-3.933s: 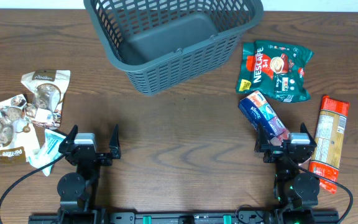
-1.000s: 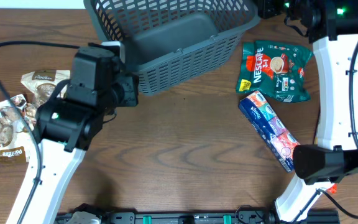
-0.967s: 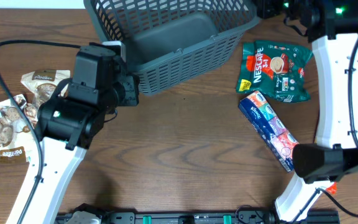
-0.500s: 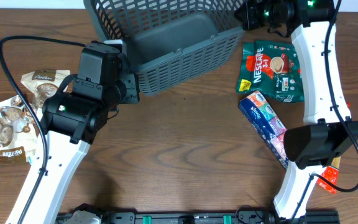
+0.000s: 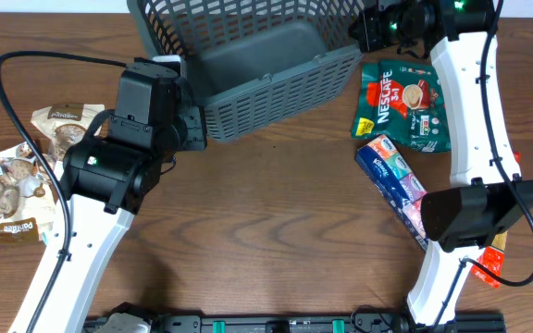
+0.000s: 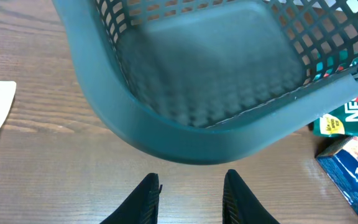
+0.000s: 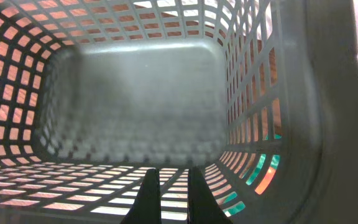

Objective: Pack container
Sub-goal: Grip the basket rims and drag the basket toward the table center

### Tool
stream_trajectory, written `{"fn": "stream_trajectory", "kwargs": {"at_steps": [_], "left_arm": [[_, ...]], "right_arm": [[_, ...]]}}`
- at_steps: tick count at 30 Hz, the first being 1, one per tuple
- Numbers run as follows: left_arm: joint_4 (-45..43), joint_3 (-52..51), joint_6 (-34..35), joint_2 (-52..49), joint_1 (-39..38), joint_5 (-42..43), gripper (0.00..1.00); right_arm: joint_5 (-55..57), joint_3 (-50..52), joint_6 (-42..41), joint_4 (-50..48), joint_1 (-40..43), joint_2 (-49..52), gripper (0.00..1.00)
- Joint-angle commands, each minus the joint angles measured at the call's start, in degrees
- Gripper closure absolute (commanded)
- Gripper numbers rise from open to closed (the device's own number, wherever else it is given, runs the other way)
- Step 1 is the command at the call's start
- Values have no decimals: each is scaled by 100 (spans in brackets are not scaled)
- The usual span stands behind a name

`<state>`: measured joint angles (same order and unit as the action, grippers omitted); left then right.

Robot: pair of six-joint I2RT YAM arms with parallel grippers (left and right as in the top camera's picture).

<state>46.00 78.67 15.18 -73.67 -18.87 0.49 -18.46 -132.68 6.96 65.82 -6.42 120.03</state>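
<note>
The container (image 5: 257, 55) stands at the far edge of the surface (image 5: 276, 213), its floor bare; the Nescafé packet (image 5: 410, 102), blue packet (image 5: 396, 180) and brown snack packets (image 5: 26, 176) lie outside it, so 0 items appear packed. The left claw (image 6: 190, 193), mostly shut, hangs by its near-left corner. The right claw (image 7: 169, 186), narrowly parted, looks in over its right rim; both hold nothing.
</note>
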Motion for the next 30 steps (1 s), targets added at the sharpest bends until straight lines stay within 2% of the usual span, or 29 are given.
{"fn": "stream_trajectory", "kwargs": {"at_steps": [1, 30], "left_arm": [[-24, 81, -26, -7, -13, -122, 75], [-267, 81, -50, -9, -7, -487, 75]], "right_arm": [[111, -26, 85, 133, -44, 74, 99], [111, -26, 87, 1878, -345, 24, 99]]}}
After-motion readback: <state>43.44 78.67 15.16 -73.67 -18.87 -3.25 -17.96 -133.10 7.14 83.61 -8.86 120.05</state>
